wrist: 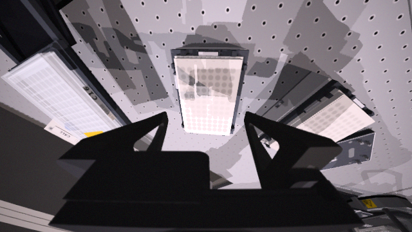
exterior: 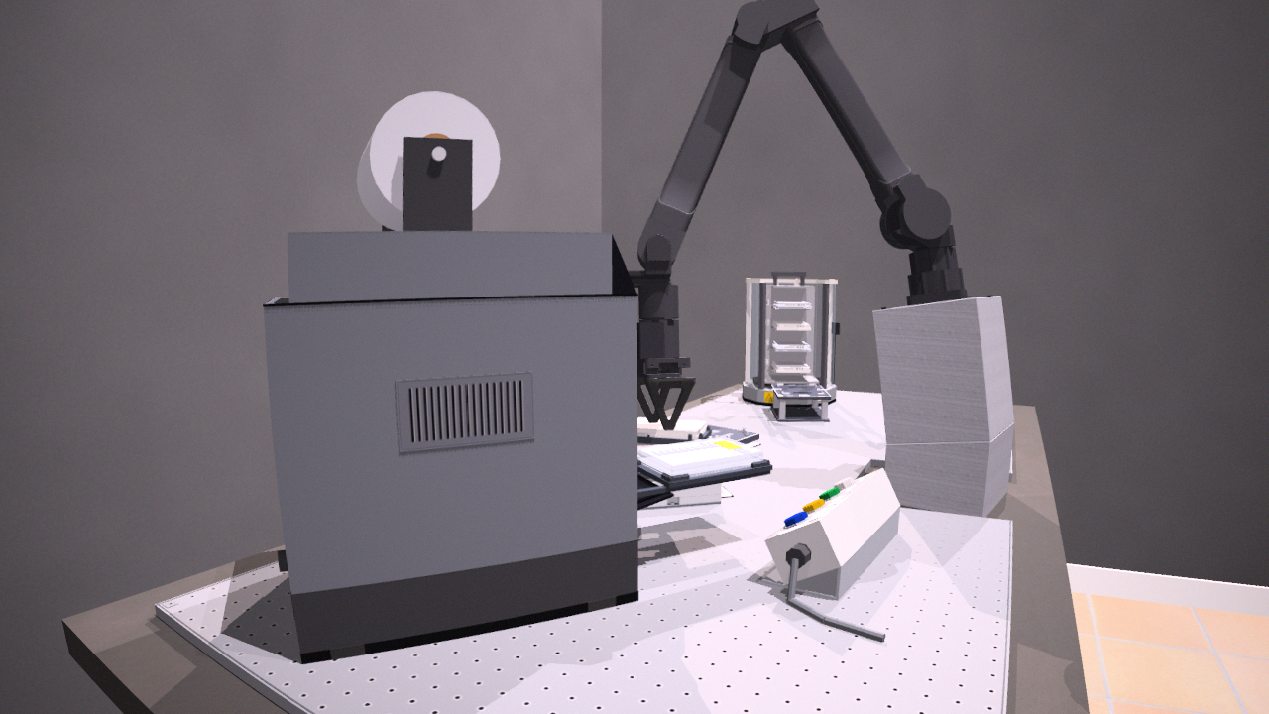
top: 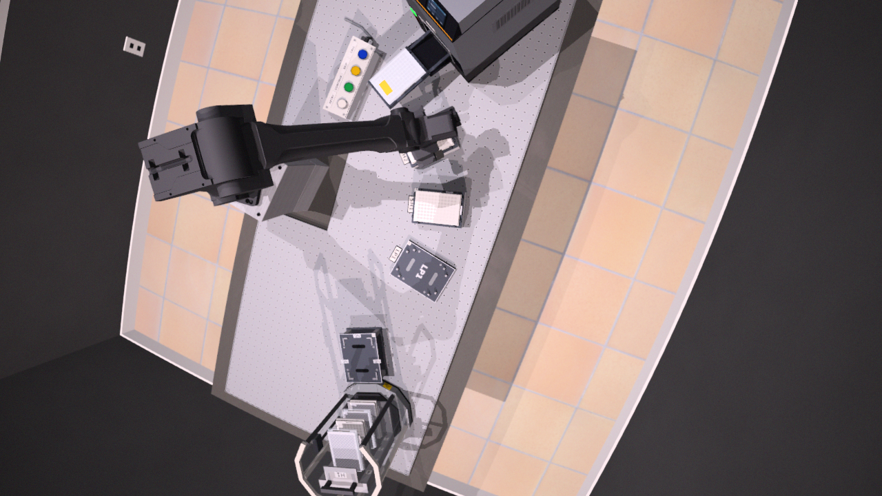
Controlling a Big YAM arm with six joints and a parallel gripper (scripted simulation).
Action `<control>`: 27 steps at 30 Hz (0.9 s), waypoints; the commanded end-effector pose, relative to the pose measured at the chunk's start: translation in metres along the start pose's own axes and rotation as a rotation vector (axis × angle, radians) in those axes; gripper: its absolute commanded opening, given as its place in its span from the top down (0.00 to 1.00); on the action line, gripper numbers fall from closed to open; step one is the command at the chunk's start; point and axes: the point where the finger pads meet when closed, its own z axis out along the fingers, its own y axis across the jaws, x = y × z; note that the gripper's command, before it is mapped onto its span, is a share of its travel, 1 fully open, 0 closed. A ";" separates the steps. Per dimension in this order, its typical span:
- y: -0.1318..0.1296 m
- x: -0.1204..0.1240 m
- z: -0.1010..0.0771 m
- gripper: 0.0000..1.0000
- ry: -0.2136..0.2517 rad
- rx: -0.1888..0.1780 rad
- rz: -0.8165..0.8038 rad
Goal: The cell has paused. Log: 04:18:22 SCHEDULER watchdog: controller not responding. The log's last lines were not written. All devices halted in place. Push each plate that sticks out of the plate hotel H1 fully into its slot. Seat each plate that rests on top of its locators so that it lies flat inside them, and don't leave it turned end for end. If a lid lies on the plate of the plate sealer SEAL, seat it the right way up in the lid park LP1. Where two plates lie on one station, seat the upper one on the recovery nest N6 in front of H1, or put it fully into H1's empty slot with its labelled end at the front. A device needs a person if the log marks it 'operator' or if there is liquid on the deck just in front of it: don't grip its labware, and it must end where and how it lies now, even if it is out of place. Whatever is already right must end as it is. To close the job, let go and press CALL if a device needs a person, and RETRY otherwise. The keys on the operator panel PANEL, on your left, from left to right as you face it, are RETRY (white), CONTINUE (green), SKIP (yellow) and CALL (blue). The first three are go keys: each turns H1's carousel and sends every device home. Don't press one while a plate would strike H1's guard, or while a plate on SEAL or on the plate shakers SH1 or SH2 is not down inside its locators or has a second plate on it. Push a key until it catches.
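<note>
My gripper [top: 435, 147] [exterior: 663, 404] [wrist: 206, 115] is open and empty. It hangs nose-down a short way above a white well plate [wrist: 207, 93] that lies on a dark shaker station [wrist: 241, 53]. A second white plate [top: 437, 207] [wrist: 335, 117] lies on the neighbouring shaker. On the drawer of the sealer SEAL [top: 491, 25] [exterior: 452, 416] lies a plate [top: 397, 76] [exterior: 701, 457] [wrist: 55, 90] with a yellow label at its outer end. The lid park LP1 [top: 423, 270] [wrist: 354, 154] and the nest N6 [top: 362, 353] [exterior: 801, 399] are bare. The hotel H1 [top: 351, 431] [exterior: 789, 341] holds several plates.
The operator panel PANEL [top: 349, 76] [exterior: 834, 533] with its blue, yellow, green and white keys stands beside the sealer's drawer. A pale block [exterior: 945, 399] holds the arm's base. The sealer is tall and stands close to my gripper.
</note>
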 end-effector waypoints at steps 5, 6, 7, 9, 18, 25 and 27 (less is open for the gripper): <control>-0.001 -0.008 -0.004 0.00 -0.015 0.005 0.000; -0.001 -0.008 -0.004 0.00 -0.015 0.005 0.000; -0.001 -0.008 -0.004 0.00 -0.015 0.005 0.000; -0.001 -0.008 -0.004 0.00 -0.015 0.005 0.000; 0.007 -0.002 -0.011 0.00 -0.024 0.008 -0.002; 0.009 -0.005 -0.032 0.00 -0.019 0.007 -0.002; 0.010 -0.001 -0.036 0.00 -0.013 0.006 -0.002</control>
